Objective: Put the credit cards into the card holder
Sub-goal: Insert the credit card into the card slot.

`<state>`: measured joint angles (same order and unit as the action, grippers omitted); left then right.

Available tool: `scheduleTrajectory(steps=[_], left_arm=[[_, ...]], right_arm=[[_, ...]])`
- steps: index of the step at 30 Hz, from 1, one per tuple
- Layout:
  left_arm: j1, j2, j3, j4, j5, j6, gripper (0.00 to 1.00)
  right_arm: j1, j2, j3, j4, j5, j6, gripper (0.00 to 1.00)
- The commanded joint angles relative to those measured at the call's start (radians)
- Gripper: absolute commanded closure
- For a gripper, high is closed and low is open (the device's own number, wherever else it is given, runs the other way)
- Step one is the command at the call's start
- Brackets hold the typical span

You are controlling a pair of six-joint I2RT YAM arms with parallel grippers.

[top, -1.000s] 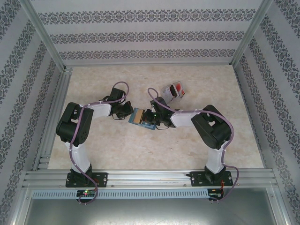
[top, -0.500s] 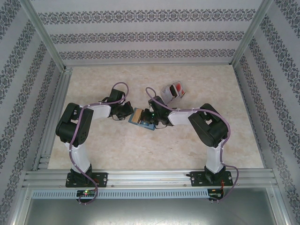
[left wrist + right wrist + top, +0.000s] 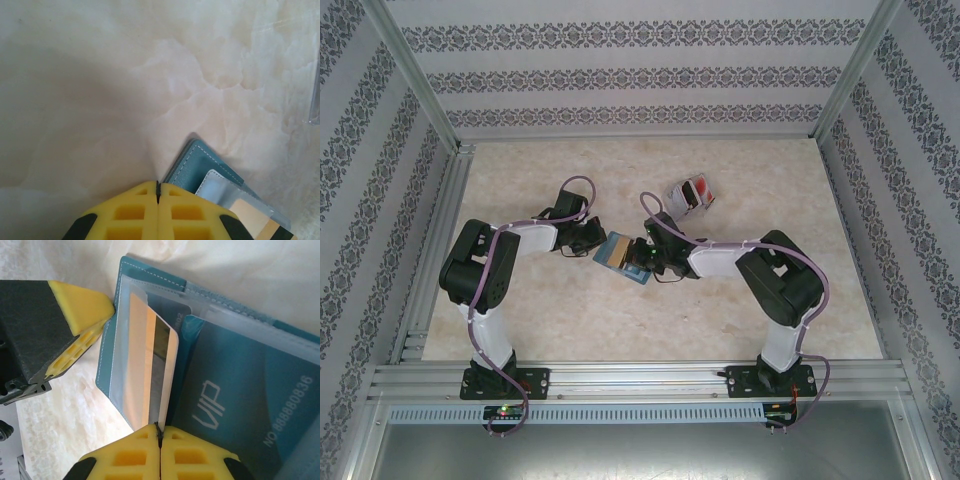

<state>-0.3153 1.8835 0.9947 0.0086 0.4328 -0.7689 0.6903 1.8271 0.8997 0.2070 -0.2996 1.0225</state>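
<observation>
Keeping the part-inserted orange-yellow card (image 3: pixel 150 365) square to the clear pocket of the teal card holder (image 3: pixel 106 352) should seat it; right jaws pinch the card, left jaws hold the holder's edge.

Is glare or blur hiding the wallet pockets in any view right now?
Right wrist: sharp, VIP on the blue card readable, mild sheen on the clear pocket over the orange card. Left wrist: soft, washed-out table, wallet corner clear. Top: even light, wallet tiny.
</observation>
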Motion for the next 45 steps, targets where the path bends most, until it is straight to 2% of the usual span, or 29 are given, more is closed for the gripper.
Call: scheduleTrajectory(steps=[1,9,16,24,32,39,43,45], left_arm=[[-0.054,0.036,-0.058,-0.075,0.059,-0.023,1.0],[-0.056,0.021,-0.099,-0.027,0.065,-0.045,1.0],[-0.055,0.018,-0.119,-0.003,0.075,-0.057,1.0],[-0.055,0.005,-0.127,-0.002,0.067,-0.058,1.0],[-0.055,0.006,-0.122,-0.009,0.067,-0.055,1.0],[-0.056,-0.007,-0.117,-0.021,0.056,-0.052,1.0],[-0.055,-0.008,-0.105,-0.038,0.051,-0.043,1.0],[-0.055,-0.01,-0.105,-0.039,0.051,-0.04,1.0]], right_arm=[[0.014,-0.02,-0.03,-0.012,0.004,0.062,0.92],[0.013,0.039,-0.055,0.065,-0.066,0.165,0.93],[0.006,0.108,0.009,0.07,-0.131,0.19,0.93],[0.005,0.123,0.048,0.063,-0.095,0.191,0.91],[0.021,0.114,0.115,-0.031,-0.101,0.106,0.73],[0.017,0.028,0.125,-0.223,-0.066,-0.026,0.49],[0.013,0.0,0.134,-0.347,-0.036,-0.106,0.44],[0.005,0.0,0.116,-0.355,-0.042,-0.114,0.44]])
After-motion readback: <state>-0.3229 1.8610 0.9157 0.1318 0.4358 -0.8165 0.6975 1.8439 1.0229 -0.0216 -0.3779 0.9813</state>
